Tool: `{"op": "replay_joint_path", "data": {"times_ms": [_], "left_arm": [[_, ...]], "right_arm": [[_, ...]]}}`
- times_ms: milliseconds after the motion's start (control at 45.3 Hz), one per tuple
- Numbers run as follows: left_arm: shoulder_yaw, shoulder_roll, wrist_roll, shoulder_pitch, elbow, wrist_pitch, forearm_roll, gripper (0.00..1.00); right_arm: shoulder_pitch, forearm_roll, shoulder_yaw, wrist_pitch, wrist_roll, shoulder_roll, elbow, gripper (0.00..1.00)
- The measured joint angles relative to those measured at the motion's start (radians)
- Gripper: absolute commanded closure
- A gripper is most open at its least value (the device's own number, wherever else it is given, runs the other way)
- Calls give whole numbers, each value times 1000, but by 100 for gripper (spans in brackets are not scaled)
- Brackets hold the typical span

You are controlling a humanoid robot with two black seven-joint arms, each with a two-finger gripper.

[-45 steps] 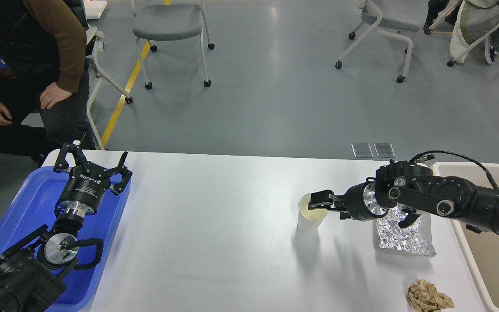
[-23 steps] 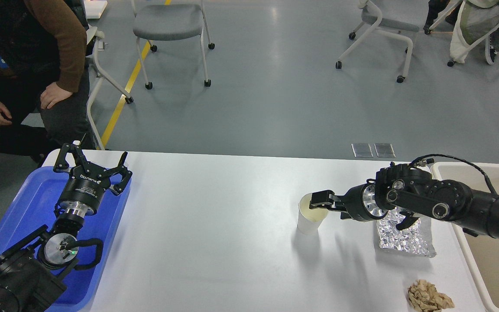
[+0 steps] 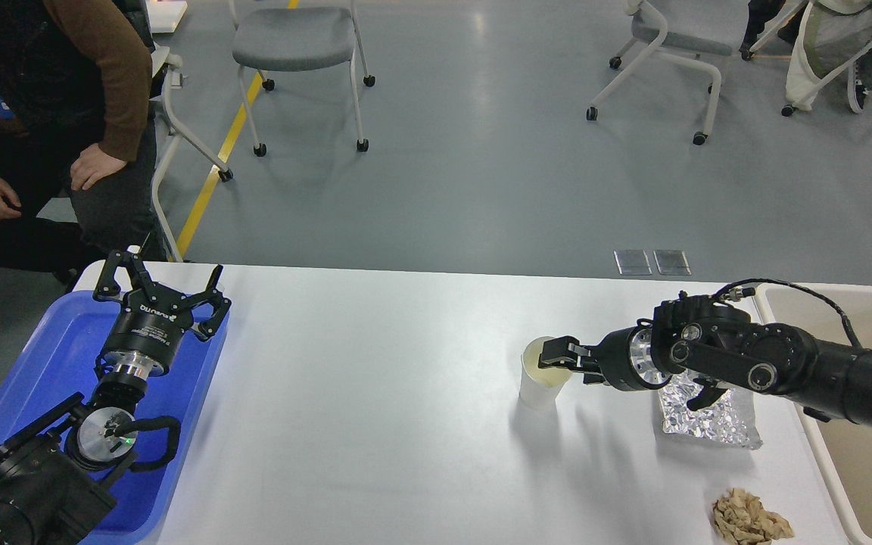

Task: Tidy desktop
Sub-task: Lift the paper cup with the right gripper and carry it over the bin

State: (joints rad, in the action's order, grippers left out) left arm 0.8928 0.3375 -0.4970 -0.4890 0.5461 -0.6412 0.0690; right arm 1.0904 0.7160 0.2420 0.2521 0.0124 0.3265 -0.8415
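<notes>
A grey floor with wheeled chairs (image 3: 296,45) lies beyond the desktop (image 3: 375,409), the wide white table that fills the lower part of my view, and a seated person (image 3: 42,113) is at the far left. My left claw (image 3: 161,291) hangs over the blue tray (image 3: 57,341) at the table's left end, its fingers spread wide and holding nothing. My right arm comes in from the right, low over the table, and my right claw (image 3: 551,357) is at the rim of a white paper cup (image 3: 540,375) that stands upright near the middle; its fingers overlap the rim, but I cannot tell whether they are clamped on it. Behind the arm lies a crumpled sheet of foil (image 3: 708,420), and nearer me a wad of brown paper (image 3: 746,517). A beige bin (image 3: 860,454) sits at the table's right end.
</notes>
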Motion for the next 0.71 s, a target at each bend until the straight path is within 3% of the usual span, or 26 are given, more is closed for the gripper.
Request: {"op": "replay_joint_path", "data": {"times_ms": [44, 132, 287, 706], "left_arm": [[0, 0, 0, 0, 0, 0, 0, 0], [0, 0, 0, 0, 0, 0, 0, 0], [0, 0, 0, 0, 0, 0, 0, 0], [0, 0, 0, 0, 0, 0, 0, 0]], "right_arm": [[0, 0, 0, -3, -5, 0, 0, 69], [-1, 0, 1, -6, -10, -1, 0, 75], [-1, 0, 6, -10, -16, -1, 1, 100], [15, -3, 13, -8, -15, 33, -8, 100]]}}
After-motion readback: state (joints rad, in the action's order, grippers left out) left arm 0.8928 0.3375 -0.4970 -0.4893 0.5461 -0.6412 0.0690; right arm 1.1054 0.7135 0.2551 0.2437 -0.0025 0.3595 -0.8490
